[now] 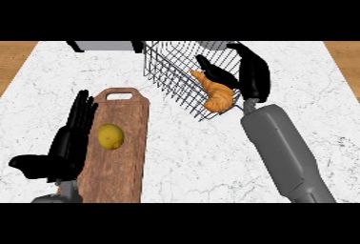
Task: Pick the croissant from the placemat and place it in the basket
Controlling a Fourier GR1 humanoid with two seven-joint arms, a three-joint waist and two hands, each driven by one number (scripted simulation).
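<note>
The golden-brown croissant (218, 96) hangs at the near right corner of the black wire basket (167, 71), which stands at the back middle of the white marble counter. My right hand (253, 76) comes in from the right and is curled on the croissant's upper end, one finger lying across its top. Whether the croissant touches the basket's floor is hidden by the wires. My left hand (70, 138) rests open at the left, fingers straight and pointing away, beside a wooden board. No placemat shows.
A wooden cutting board (123, 167) with a handle hole lies at the lower left, and a yellow round fruit (110, 136) sits on it. A grey object (105, 45) stands at the counter's back edge. Wood flooring shows past the counter's left and right edges.
</note>
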